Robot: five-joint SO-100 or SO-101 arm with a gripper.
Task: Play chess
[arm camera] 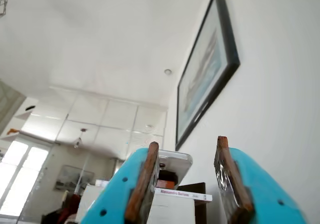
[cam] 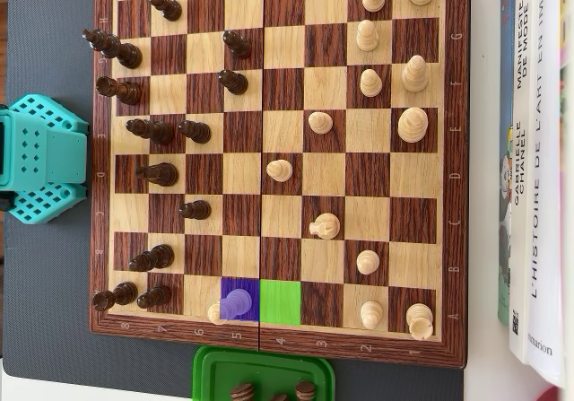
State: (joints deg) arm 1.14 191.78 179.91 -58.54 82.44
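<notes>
Wrist view: I see my gripper [arm camera: 187,184] with its turquoise jaws parted and nothing between them, aimed up at the room rather than at the board; beyond the fingers [arm camera: 142,184] hang a framed picture [arm camera: 207,68] and a book spine whose red lettering is too small to read.

Overhead view: the chessboard [cam: 278,159] lies well clear of the fingers. A light queen [cam: 235,304] stands on a violet-tinted square, touching the green-tinted square [cam: 281,300] beside it; I judge these overlays mark the piece to move and its destination. A green tray [cam: 263,371] below the board holds captured dark pieces. The arm's turquoise base [cam: 40,159] sits at the board's left edge. Books [cam: 538,150] on the right read "L'HISTOIRE DE L'ART".
</notes>
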